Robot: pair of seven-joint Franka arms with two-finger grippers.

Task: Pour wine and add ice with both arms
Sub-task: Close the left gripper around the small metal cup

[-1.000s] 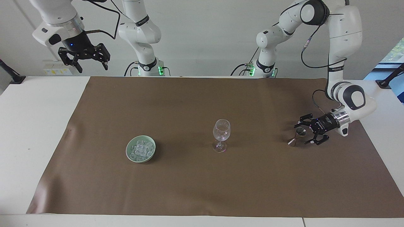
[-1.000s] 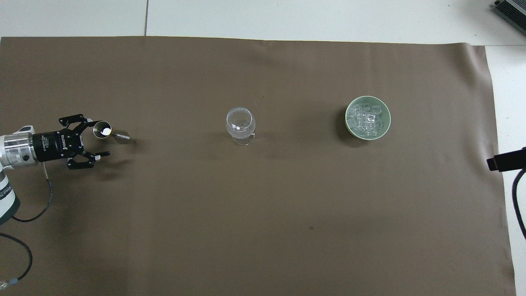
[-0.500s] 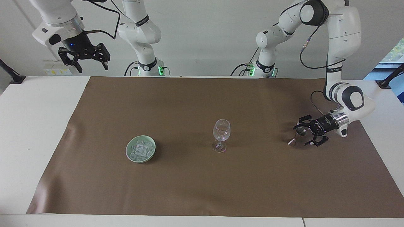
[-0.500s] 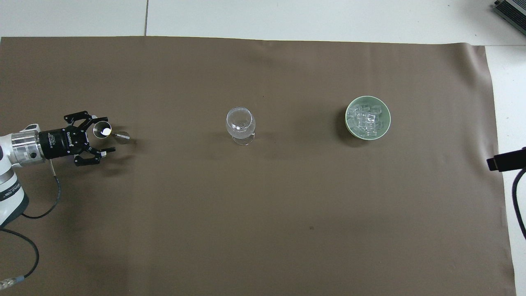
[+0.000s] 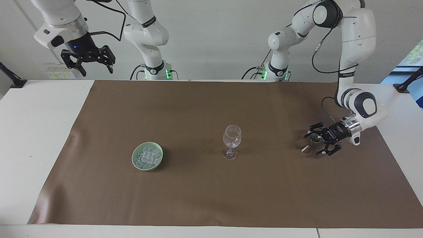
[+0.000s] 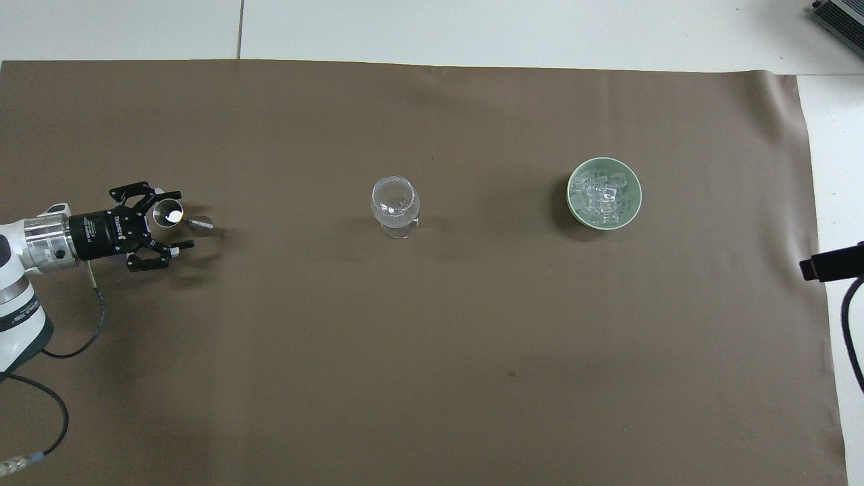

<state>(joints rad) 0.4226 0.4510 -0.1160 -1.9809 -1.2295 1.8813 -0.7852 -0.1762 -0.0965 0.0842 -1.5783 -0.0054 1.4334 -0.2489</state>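
Matt brown cloth [image 5: 211, 198] covers a smooth white table [image 5: 33, 132]. The glass [image 5: 232, 140] and ice [image 5: 148, 156] look clear and glossy; the bowl [image 5: 136, 162] is glazed green, the cup [image 5: 314, 138] shiny metal.

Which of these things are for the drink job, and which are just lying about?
For the job:
- wine glass, mid-cloth
- ice in the green bowl
- small metal cup, between the open fingers of the left gripper
- right gripper, open, waiting up high

Lying about:
- brown cloth
- black box at the table's corner
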